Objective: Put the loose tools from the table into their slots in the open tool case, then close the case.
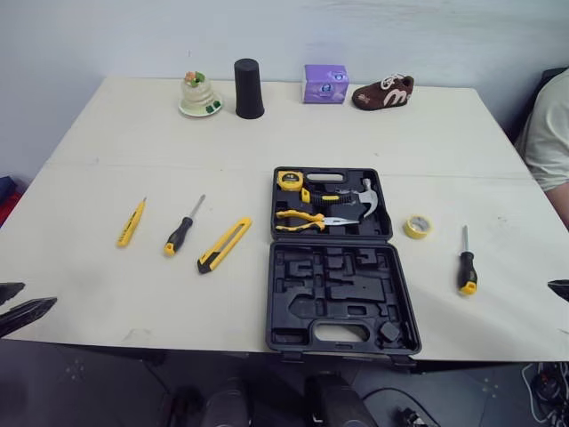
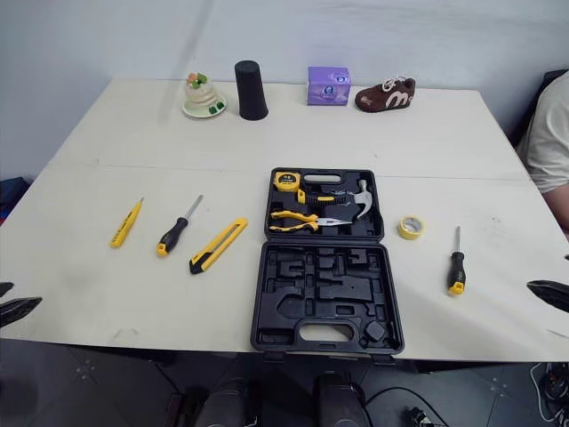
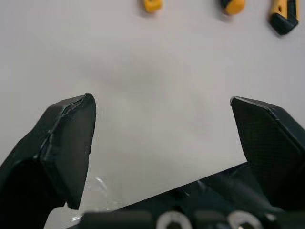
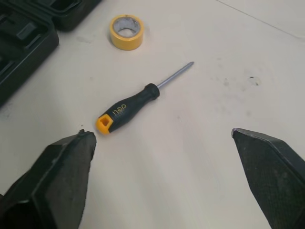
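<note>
The black tool case lies open at the table's middle. Its far half holds a tape measure, pliers and a hammer; its near half has bare slots. Left of it lie a slim yellow tester, a black-and-yellow screwdriver and a yellow utility knife. Right of it sit a yellow tape roll and a second screwdriver. My left gripper hovers open at the near-left table edge, short of those tools. My right gripper is open just short of the right screwdriver's handle.
Along the far edge stand a white ornament dish, a black cup, a purple box and a brown shoe. A person sits at the right side. The table's front edge runs just below the case.
</note>
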Robot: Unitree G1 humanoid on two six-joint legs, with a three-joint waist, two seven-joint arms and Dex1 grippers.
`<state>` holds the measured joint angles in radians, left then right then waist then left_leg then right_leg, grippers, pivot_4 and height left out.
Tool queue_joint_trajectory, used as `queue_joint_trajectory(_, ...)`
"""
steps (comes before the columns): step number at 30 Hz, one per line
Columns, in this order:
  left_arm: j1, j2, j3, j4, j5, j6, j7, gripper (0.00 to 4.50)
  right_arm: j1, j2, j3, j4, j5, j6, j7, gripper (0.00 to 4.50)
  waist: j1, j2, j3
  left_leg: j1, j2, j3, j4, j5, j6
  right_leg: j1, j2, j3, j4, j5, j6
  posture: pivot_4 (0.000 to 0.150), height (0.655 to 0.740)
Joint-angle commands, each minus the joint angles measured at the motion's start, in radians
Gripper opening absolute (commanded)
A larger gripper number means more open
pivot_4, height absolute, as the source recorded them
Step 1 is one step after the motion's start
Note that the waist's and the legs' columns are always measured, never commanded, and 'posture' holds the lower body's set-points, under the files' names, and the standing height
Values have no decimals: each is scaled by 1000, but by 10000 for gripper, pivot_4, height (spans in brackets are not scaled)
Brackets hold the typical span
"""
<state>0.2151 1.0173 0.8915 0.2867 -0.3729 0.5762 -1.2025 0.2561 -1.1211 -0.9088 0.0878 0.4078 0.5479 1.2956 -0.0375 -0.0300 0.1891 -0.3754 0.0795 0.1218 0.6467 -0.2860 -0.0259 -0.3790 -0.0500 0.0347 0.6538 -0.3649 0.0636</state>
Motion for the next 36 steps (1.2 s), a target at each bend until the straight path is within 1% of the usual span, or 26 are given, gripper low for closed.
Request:
queue_joint_trajectory(1,7,25,21,38,10,-67,31,44489,-12,-24,-20,65,-13,-52,3,45000,-4,-1,-1,2,0,0,0,-1,-1,2,0,0,0,0,-1,1500,7296)
queue_joint_trajectory(3,-2,23,7,39,3,-79,45,44489,-21,-25,-8,77,-9,-63,1,45000,-9,-2,-1,3,2,0,-1,-2,0,2,0,-1,0,1,2,1500,7296)
queue_joint_trajectory(4,-11,22,0,38,-3,-81,52,44489,-21,-24,-9,75,-6,-62,0,45000,-11,-2,-1,3,3,0,-1,-2,1,2,1,-1,0,4,8,1500,7296)
queue_joint_trajectory(7,-20,11,-25,-17,-21,-61,71,44489,-17,-20,-19,60,5,-66,12,45000,-18,-1,-1,3,4,0,-2,-2,0,2,4,-1,0,3,7,1500,7296)
queue_joint_trajectory(11,-33,-12,-72,-138,-60,-13,101,44489,-44,-17,25,39,16,-82,14,45000,-23,-1,-1,3,5,1,-2,-2,0,2,5,0,0,3,7,1500,7296)
queue_joint_trajectory(13,-45,-17,-87,-184,-92,34,110,44489,-59,-7,40,6,33,-79,13,45000,-26,-1,-1,5,5,2,-2,-2,0,3,5,1,1,4,8,1500,7296)
queue_joint_trajectory(16,-32,-22,-118,-308,-136,109,112,44489,-80,25,45,-77,86,-48,-1,45000,-26,-1,-1,5,5,2,-2,-2,0,3,6,1,1,4,8,1500,7296)
queue_joint_trajectory(18,-37,-30,-128,-417,-176,167,140,44489,-76,50,40,-163,138,-1,-3,45000,-24,-1,-1,4,5,2,-2,-2,-1,3,6,1,1,4,8,1500,7296)
queue_joint_trajectory(20,-71,-70,-148,-560,-213,201,219,44489,-78,78,33,-276,227,71,-12,45000,-20,-1,-1,4,6,1,-2,-2,-1,3,6,1,1,4,8,1500,7296)
queue_joint_trajectory(22,-90,-93,-169,-633,-217,219,274,44489,-87,95,30,-342,286,123,-35,45000,-18,-1,-1,4,5,1,-1,-2,-1,3,6,1,1,4,10,1500,7296)
queue_joint_trajectory(23,-106,-108,-205,-687,-224,251,318,44489,-97,105,38,-397,333,152,-52,45000,-17,-1,-1,4,5,1,-1,-2,-1,3,7,2,1,4,10,1500,7296)
queue_joint_trajectory(24,-126,-123,-274,-760,-225,310,386,44489,-113,116,53,-465,391,175,-72,45000,-17,-1,-1,4,5,1,0,-2,-1,4,7,2,1,5,11,1500,7296)
queue_joint_trajectory(26,-152,-134,-368,-839,-206,380,482,44489,-142,128,78,-552,469,208,-111,45000,-16,-1,-1,4,5,1,0,-2,-1,5,7,2,1,5,11,1500,7296)
queue_joint_trajectory(28,-201,-165,-387,-834,-191,449,581,44489,-161,133,98,-596,507,221,-140,45000,-15,-2,-1,4,5,1,0,-1,-1,5,8,3,1,6,13,1500,7296)
queue_joint_trajectory(30,-268,-215,-410,-811,-151,512,710,44489,-167,140,142,-666,531,206,-149,45000,-14,-2,-1,4,5,0,0,-1,-1,4,9,3,0,6,13,1500,7296)
queue_joint_trajectory(31,-305,-241,-424,-796,-131,542,767,44489,-209,155,228,-696,525,192,-184,45000,-14,-2,-1,4,4,0,1,-1,-1,4,9,3,0,6,13,1500,7296)
queue_joint_trajectory(33,-352,-272,-443,-780,-113,581,825,44489,-298,193,389,-717,490,170,-252,45000,-20,-3,-1,4,4,0,1,-1,-1,4,10,3,0,6,13,1500,7296)
queue_joint_trajectory(36,-413,-283,-470,-725,-97,611,856,44489,-385,243,527,-718,451,149,-313,45000,-19,-3,-1,3,4,0,1,2,-5,3,10,4,1,6,14,1500,7296)
